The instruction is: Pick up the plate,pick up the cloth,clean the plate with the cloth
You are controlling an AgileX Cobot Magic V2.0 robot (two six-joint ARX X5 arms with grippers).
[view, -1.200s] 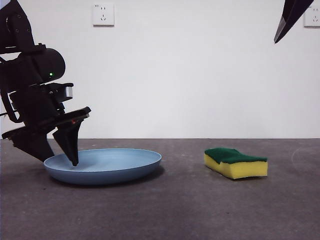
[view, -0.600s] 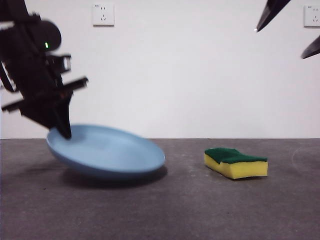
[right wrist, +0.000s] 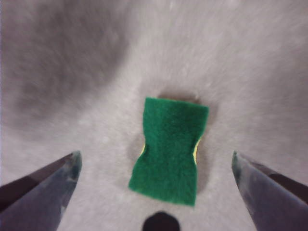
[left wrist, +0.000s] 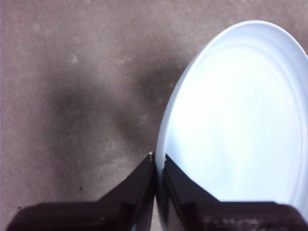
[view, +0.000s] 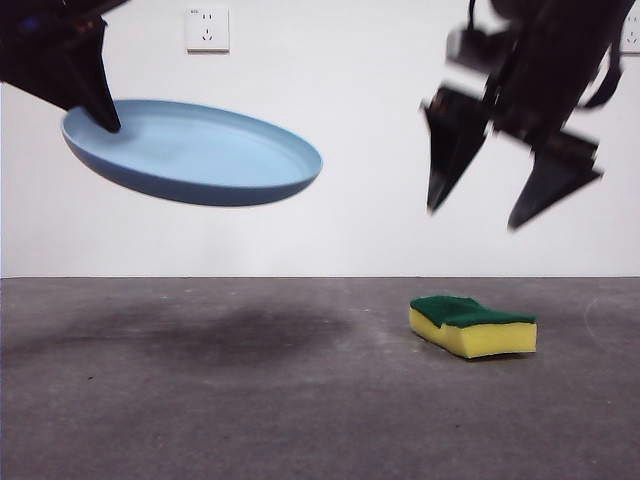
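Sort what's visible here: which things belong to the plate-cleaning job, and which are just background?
Part of the job:
- plate, held off the table at its rim by the left gripper
- cloth, on the table under the open right gripper

Just there:
- wall sockets
- table

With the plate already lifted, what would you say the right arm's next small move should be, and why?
Probably lower the right gripper straight down over the sponge. Its jaws are open and hang above the sponge, which lies untouched on the table, while the left gripper holds the plate by its rim.
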